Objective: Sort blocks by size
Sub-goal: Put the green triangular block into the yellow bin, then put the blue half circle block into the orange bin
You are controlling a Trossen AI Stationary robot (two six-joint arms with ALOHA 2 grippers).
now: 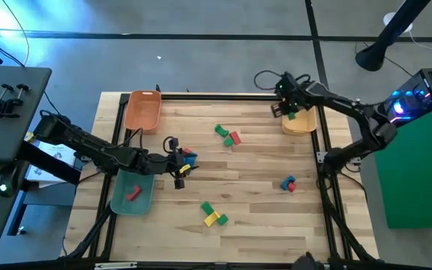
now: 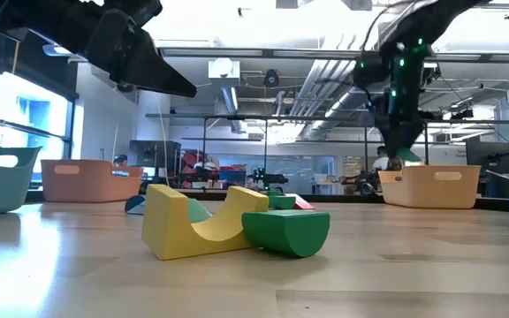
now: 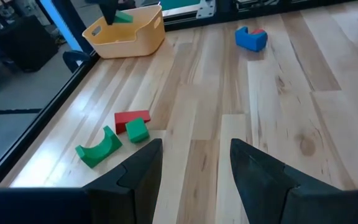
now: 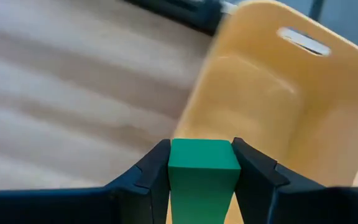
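Note:
My right gripper (image 1: 287,107) is shut on a green block (image 4: 204,163) above the far-left part of the yellow tray (image 1: 300,121). My left gripper (image 3: 194,168) is open and empty, above the table by a blue and red block pair (image 1: 188,156), right of the green tray (image 1: 132,193), which holds a red block (image 1: 132,194). On the table lie a green arch, a red block and a green cube (image 3: 131,118), a blue and red pair (image 1: 288,184), and a yellow arch (image 2: 197,225) leaning on a green half-round (image 2: 285,231). My right gripper pinches the green block by two opposite sides (image 4: 174,168) between its two fingers. The block's end face stands out past the fingertips. It is lifted clear, over the edge of the yellow tray (image 4: 272,93).
An orange tray (image 1: 142,110) stands at the far left corner. A black frame (image 1: 322,157) runs along the table's edges. Bare wood lies in the table's middle and along the near right.

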